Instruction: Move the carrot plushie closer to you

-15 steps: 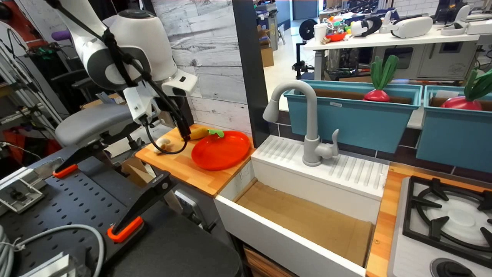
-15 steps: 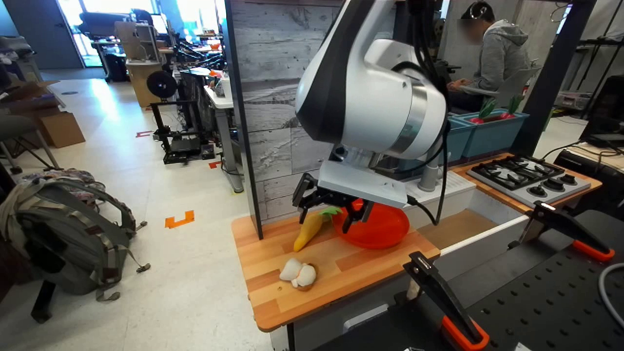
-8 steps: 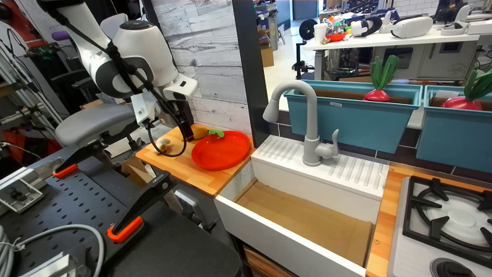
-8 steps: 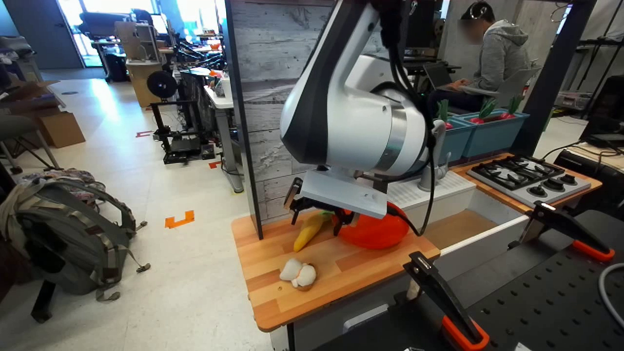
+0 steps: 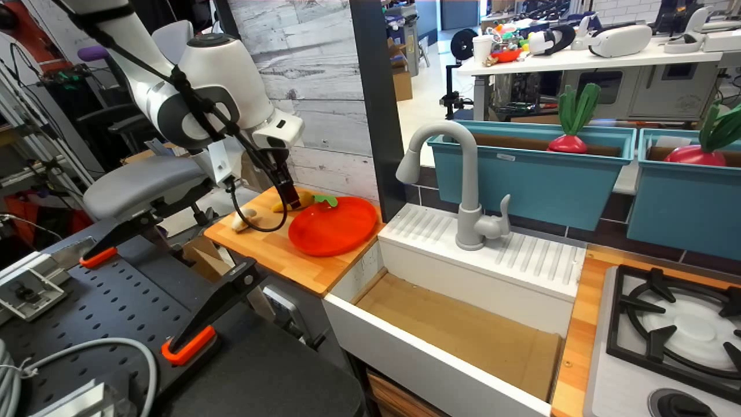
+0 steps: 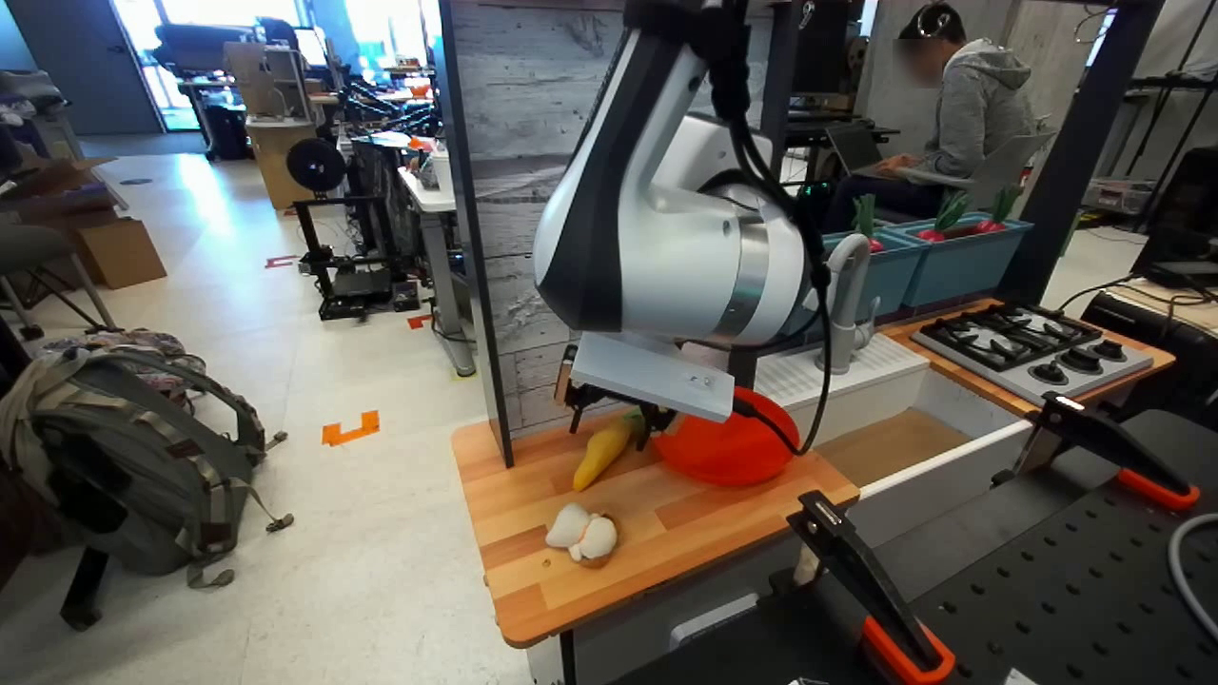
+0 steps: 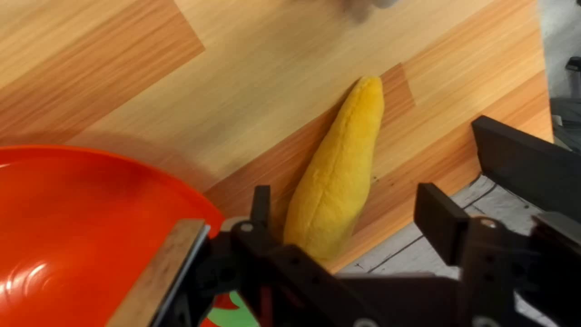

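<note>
Surface (image 6: 514, 514): wood-striped, a grey plank wall (image 5: 307, 87) along one edge; a red plate (image 6: 714, 461) lies on it, a pale lump (image 6: 582, 535) apart from the plate.
Carrot plushie (image 7: 333, 181): on the surface, just beside the plate.
Pincer (image 7: 345, 200): spread wide, one finger to each side of the plushie in the wrist view.
Sink (image 5: 417, 370): white, next to the surface, below a grey faucet (image 5: 470, 174).
Stove (image 6: 1032, 347): past the sink.
Planters (image 5: 521, 185): teal, behind the sink.
Room: backpack (image 6: 157, 457) on the pale floor (image 6: 352, 533), seated person (image 6: 980, 119) in grey.
</note>
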`<control>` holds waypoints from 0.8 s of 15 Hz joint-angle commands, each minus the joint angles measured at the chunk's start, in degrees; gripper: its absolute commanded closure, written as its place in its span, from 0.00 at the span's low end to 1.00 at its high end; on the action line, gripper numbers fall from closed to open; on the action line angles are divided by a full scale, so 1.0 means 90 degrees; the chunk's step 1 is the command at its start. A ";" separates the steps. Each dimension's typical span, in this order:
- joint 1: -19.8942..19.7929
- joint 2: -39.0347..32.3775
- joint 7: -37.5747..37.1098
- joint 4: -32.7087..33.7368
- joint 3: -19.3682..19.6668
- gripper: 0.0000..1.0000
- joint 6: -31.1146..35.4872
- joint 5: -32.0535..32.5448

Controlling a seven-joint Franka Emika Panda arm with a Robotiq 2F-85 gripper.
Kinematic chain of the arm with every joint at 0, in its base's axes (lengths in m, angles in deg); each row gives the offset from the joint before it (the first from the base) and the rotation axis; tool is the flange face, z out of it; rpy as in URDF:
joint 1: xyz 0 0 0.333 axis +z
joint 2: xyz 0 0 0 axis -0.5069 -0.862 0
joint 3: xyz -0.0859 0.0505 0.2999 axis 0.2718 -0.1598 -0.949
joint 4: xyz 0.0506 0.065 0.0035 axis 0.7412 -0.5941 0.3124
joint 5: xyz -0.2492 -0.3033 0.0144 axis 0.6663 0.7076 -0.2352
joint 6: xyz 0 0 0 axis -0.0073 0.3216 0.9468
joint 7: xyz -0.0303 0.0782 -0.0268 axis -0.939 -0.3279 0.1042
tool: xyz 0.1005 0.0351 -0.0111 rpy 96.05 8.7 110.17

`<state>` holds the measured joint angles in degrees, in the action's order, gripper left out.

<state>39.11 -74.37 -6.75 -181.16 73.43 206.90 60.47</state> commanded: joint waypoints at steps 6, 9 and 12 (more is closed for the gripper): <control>0.0659 -0.0525 -0.0550 0.0724 0.0782 0.87 -0.0110 0.0175; 0.0736 -0.0539 -0.0574 0.0789 0.0855 0.99 -0.0126 0.0194; 0.0651 -0.0428 -0.0446 0.0682 0.0715 0.99 -0.0141 0.0247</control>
<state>44.67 -77.66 -9.82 -176.03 79.72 206.79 60.68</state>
